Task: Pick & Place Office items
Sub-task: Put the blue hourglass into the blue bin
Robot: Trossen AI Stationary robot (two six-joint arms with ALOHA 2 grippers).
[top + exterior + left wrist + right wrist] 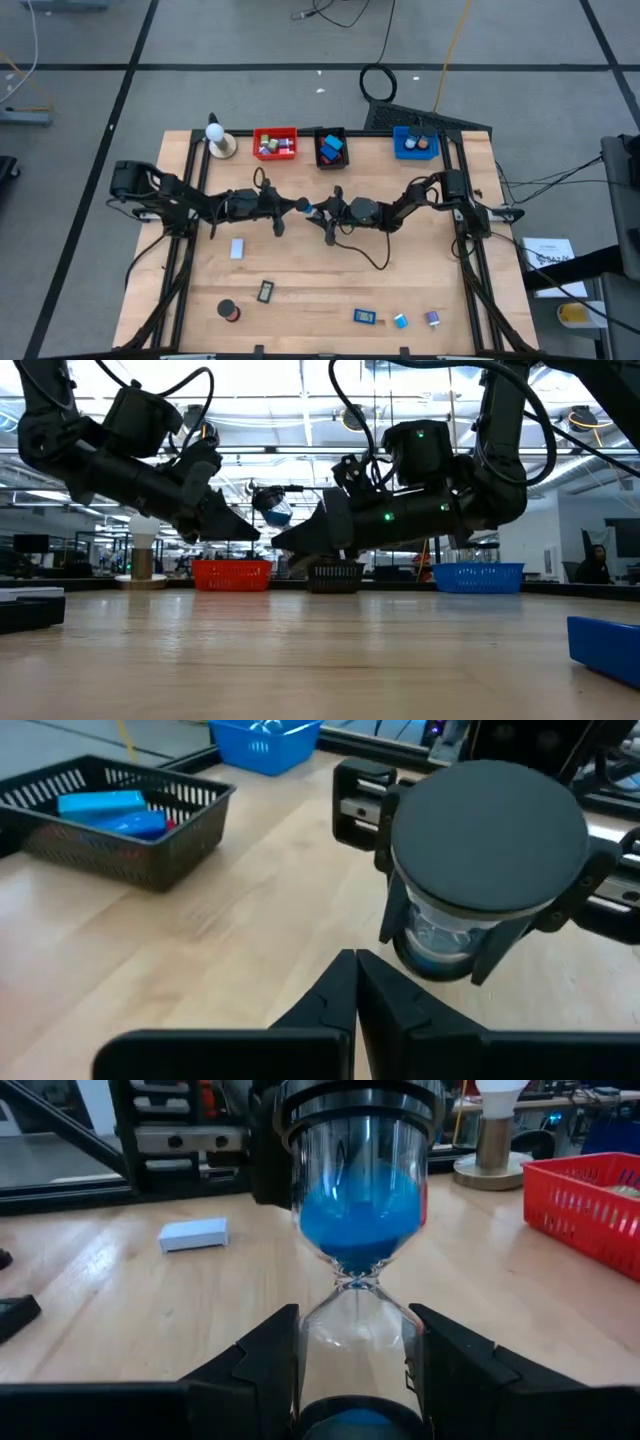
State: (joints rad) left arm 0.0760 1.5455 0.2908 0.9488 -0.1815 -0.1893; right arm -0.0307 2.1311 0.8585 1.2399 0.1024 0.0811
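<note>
An hourglass (358, 1220) with blue sand and black end caps hangs tilted above the middle of the table (300, 270), with my right gripper (352, 1370) shut on it. In the high view it shows as a blue spot (308, 207) between the two arms. My left gripper (355, 982) is shut and holds nothing. It points at the hourglass's far end cap (488, 830) from a short way off. A white block lies on the left, about halfway back. Small office items lie near the front edge: a black-framed rectangle (265, 291), a black roll (229, 310), a blue piece (364, 316) and a purple clip (433, 318). My right gripper pinches the hourglass's clear bulb (350, 1335), the lower one, between its two fingers (262, 1365). The fingers come level from the table's right and grip across the hourglass. The hourglass is lifted clear of the table, and its sand-filled bulb and far cap stick up above the fingers.
Along the far edge stand a red bin (275, 142), a black bin (331, 146) with blue pieces and a blue bin (415, 142). A white ball on a tan base (218, 140) stands left of the red bin. Cables hang under both arms.
</note>
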